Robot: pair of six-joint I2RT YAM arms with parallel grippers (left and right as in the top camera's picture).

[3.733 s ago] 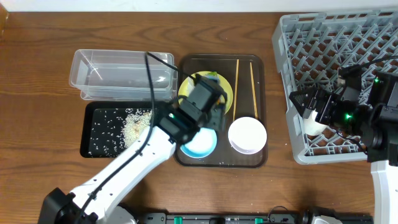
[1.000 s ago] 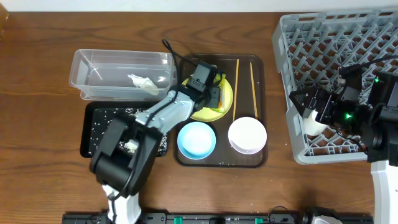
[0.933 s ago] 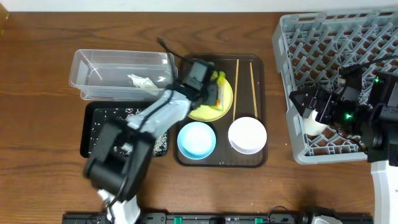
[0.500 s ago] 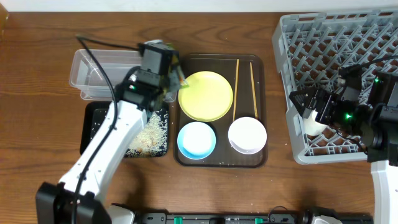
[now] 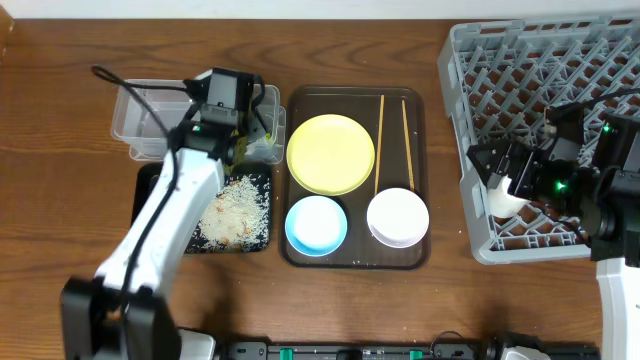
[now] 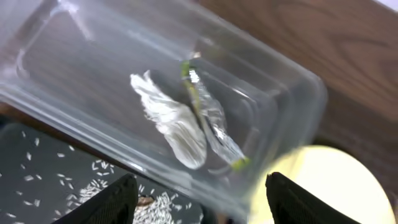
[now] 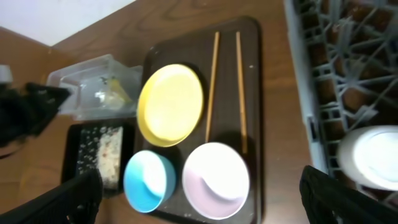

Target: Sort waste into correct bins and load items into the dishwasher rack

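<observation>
My left gripper (image 5: 248, 135) (image 6: 199, 205) is open above the right end of the clear tub (image 5: 150, 110) (image 6: 74, 81). In the tub lie a crumpled white paper scrap (image 6: 171, 127) and the green-edged snack wrapper (image 6: 211, 124). White rice (image 5: 235, 210) lies in the black tray (image 5: 150, 215). The yellow plate (image 5: 330, 153) (image 7: 170, 104), blue bowl (image 5: 317, 225) (image 7: 148, 180), white bowl (image 5: 397, 216) (image 7: 214, 180) and two chopsticks (image 5: 379, 140) (image 7: 211, 81) sit on the brown serving tray (image 5: 427, 200). My right gripper (image 5: 490, 175) (image 7: 200, 186) is open at the grey rack's (image 5: 540, 70) left edge, above the white cup (image 5: 505, 200) (image 7: 373, 158) that stands in the rack.
The black tray sits directly in front of the clear tub, both left of the brown tray. The rack fills the right side of the table. Bare wood lies along the front edge and between the brown tray and the rack.
My left arm has swung left from the yellow plate to the clear tub with the wrapper. The wrapper now lies in the tub and the plate is bare. The right arm has not moved.
</observation>
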